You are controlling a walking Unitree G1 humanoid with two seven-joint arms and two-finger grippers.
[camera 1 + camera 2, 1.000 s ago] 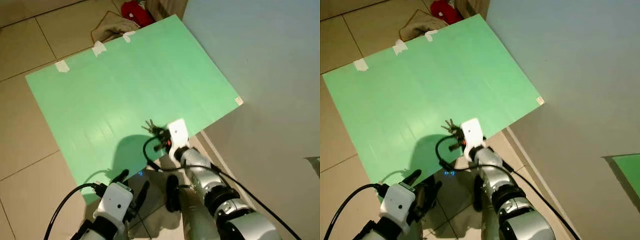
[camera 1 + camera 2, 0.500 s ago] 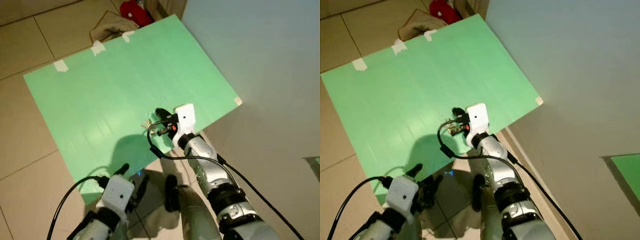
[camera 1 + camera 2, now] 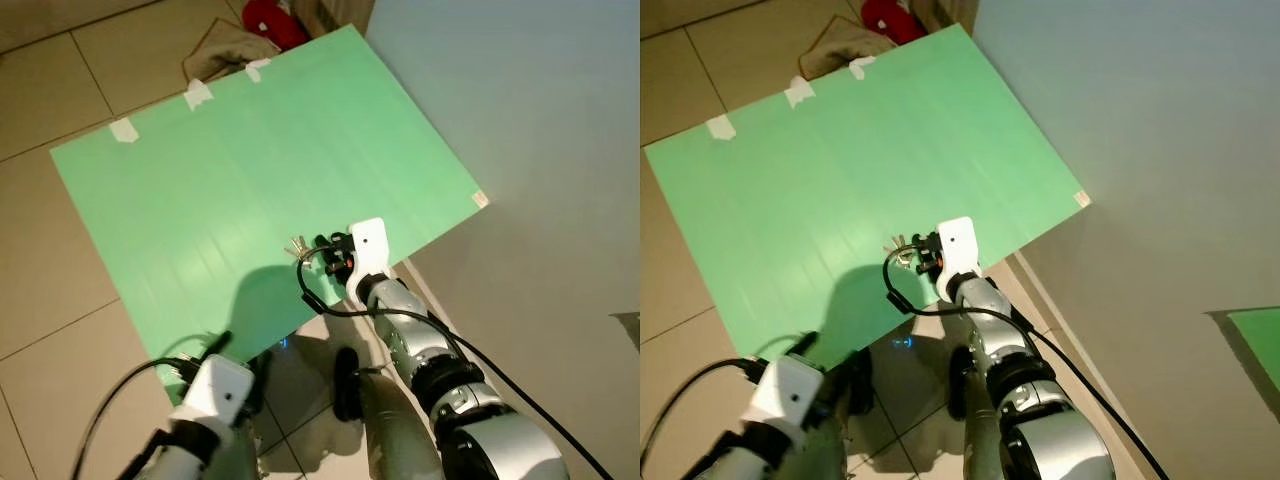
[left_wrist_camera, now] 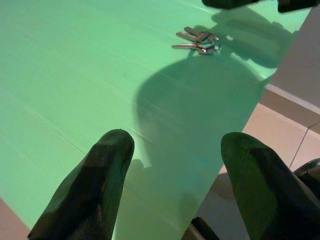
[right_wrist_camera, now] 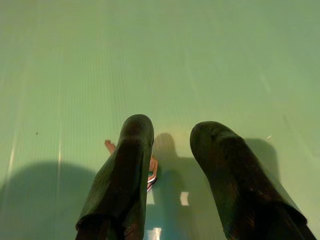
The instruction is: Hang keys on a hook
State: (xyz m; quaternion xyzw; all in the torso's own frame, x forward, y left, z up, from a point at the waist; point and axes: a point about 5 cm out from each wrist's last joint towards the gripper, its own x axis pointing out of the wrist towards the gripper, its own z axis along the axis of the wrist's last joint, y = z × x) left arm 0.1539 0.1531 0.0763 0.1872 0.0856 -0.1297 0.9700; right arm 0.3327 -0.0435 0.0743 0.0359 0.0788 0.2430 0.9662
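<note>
While the right gripper [image 5: 170, 150] hangs just above the green mat [image 3: 230, 160], its jaws stand apart with nothing between them, and the keys [image 4: 198, 41] lie flat on the mat just beside and partly under one finger [image 5: 127, 170]. In the right wrist view a bit of the ring and one blade peek out from behind that finger, so the bunch sits off to one side of the gap, not centred in it. In the head views the keys [image 3: 297, 247] sit just left of the gripper's white housing, near the mat's near-right edge, with the arm's shadow falling over the mat on the near side. The pose reads as a pre-grasp: jaws pointed down at the bunch, open enough to straddle it. Judgement: a small sideways correction toward the ring looks needed before closing, since flat keys on a smooth sheet may slide. The left gripper [image 4: 175, 165] is held low at the near-left over the mat's near edge, jaws wide and empty, looking across at the keys from well apart; likely just parked clear. The mat is taped to a table top above the tiled floor [image 3: 40, 300]; a pale wall [image 3: 540, 130] rises at the right. No hook can be made out.
</note>
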